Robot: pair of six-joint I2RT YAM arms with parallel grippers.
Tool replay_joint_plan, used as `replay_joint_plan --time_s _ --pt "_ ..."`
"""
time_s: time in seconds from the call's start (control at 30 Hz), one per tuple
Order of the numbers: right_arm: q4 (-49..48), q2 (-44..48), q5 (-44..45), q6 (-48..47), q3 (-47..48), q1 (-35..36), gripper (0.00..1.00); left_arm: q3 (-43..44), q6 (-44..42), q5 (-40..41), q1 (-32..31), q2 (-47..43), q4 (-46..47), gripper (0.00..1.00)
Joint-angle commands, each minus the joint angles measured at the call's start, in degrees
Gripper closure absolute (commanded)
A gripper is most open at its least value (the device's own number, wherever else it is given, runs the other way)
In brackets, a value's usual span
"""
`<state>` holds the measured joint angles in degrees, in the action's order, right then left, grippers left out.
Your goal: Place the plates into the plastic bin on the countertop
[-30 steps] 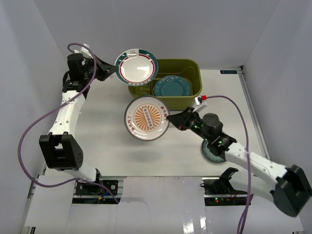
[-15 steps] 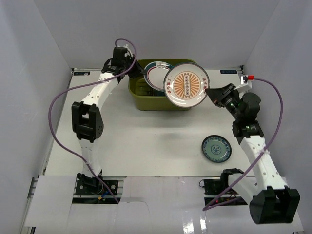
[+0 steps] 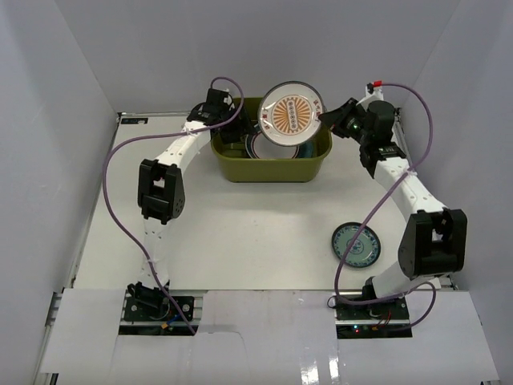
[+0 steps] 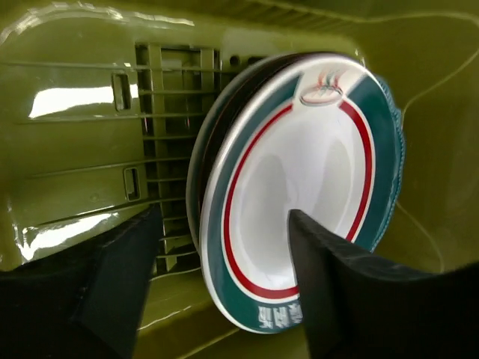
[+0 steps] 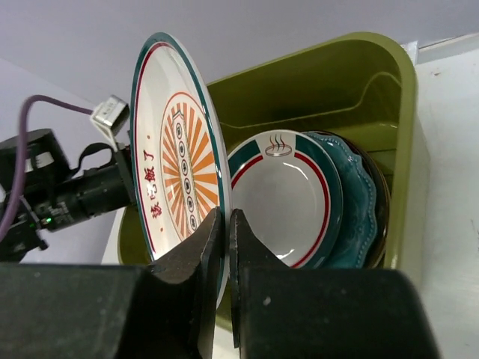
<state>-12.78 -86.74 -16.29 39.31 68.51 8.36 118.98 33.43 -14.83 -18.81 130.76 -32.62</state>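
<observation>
The right claw (image 3: 325,119) is closed on the rim of the orange-patterned plate (image 3: 292,113). In the right wrist view its two fingers pinch the lower edge w/ no gap between them. The plate hangs almost on edge over the back part of the plastic bin (image 3: 272,172), which stands at the far side of the table (image 3: 200,224). The relation that decides the coming move is plate vs. stack. The stack inside the bin has the white striped-rim plate (image 5: 281,198) in front and the teal scalloped plate (image 5: 363,202) behind it. It lies below the held plate and a little to the side of it, i.e. down and toward the robot's left from the right claw. The stack seems to stand leaning in the ribbed rack, and the held plate is steep too. So I judge the wrist must match the plate to that lean before, or during, the lowering; otherwise its rim meets the stack first. The left claw (image 4: 224,217) is open and is inside the bin, much nearer to the stack than the right claw. Its fingers stand apart at both sides of the near rim of the white plate; if they touch it I cannot tell. It probably must clear out, or the descending plate may hit it. The small teal plate (image 3: 356,243) lies on the table, well apart from the bin, not held.
</observation>
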Motion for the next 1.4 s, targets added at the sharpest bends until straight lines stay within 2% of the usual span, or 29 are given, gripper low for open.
replay_joint_plan --time_s 0.0,0.07,0.13,0.17,0.2,0.23,0.33,0.47,0.5,0.53,0.63,0.73,0.77,0.87,1.0,1.07,1.17,1.23,1.33,1.37 --pt "-0.9 -3.1 3.8 -3.4 7.2 3.2 0.92 2.4 -1.0 3.0 0.0 -6.7 0.6 0.18" --pt "0.6 -4.8 5.3 -4.3 9.7 3.9 0.92 0.8 -0.3 4.0 0.0 -9.7 4.1 0.15" --pt "1.6 -7.1 5.5 -4.5 10.9 4.3 0.92 -6.5 1.8 6.5 0.0 -16.8 11.9 0.12" --pt "1.8 -7.7 6.4 -4.7 11.5 4.8 0.92 -9.9 2.4 7.4 0.1 -19.6 15.4 0.06" --pt "2.1 -8.7 6.9 -4.9 11.6 5.0 0.92 -13.0 3.0 10.6 0.0 -24.8 20.4 0.05" --pt "2.3 -9.1 6.9 -4.9 11.6 5.1 0.92 -18.2 3.8 12.7 0.0 -27.1 21.9 0.04" --pt "3.5 -11.3 7.2 -5.4 12.3 5.9 0.92 -26.7 4.0 20.1 0.0 -35.1 25.6 0.04" --pt "5.9 -14.4 8.2 -7.4 13.3 7.6 0.92 -35.2 4.0 19.8 0.0 -42.5 27.2 0.09" --pt "6.1 -14.9 8.5 -7.4 13.0 7.7 0.92 -37.0 3.9 18.5 -0.7 -43.9 28.0 0.16" --pt "6.4 -15.1 8.5 -7.5 13.0 7.8 0.92 -38.5 3.4 17.3 -1.5 -45.1 28.1 0.18" --pt "7.3 -15.5 9.5 -7.8 12.2 8.0 0.89 -44.2 0.0 14.9 -8.3 -48.1 27.4 0.19" --pt "7.2 -14.3 11.5 -7.9 11.3 8.0 0.64 -50.9 -0.3 15.1 -16.7 -49.8 26.3 0.20" --pt "7.4 -14.0 11.7 -8.1 11.5 8.0 0.48 -52.8 0.7 15.2 -18.5 -50.2 26.3 0.20" --pt "9.3 -11.8 12.0 -10.0 13.4 8.0 0.24 -58.6 2.9 16.2 -27.6 -48.9 26.4 0.21" --pt "11.8 -7.3 13.5 -13.1 14.7 7.9 0.10 -59.1 4.5 17.6 -35.7 -45.7 27.8 0.21" --pt "11.7 -4.5 15.8 -14.4 13.5 7.9 0.02 -57.1 5.6 16.9 -38.1 -40.9 28.7 0.20" --pt "11.8 4.2 17.7 -17.1 10.4 7.9 0.03 -51.0 4.8 16.3 -43.6 -32.7 28.9 0.18" --pt "12.0 8.8 18.7 -18.1 7.0 7.8 0.00 -46.2 4.2 14.9 -45.1 -26.3 28.8 0.18" --pt "11.7 18.8 20.8 -19.0 1.4 7.2 0.24 -42.5 4.2 10.4 -46.6 -20.7 29.1 0.20" --pt "11.7 23.2 20.7 -19.0 0.1 6.8 0.48 -40.7 4.4 10.0 -46.8 -17.2 29.2 0.20"
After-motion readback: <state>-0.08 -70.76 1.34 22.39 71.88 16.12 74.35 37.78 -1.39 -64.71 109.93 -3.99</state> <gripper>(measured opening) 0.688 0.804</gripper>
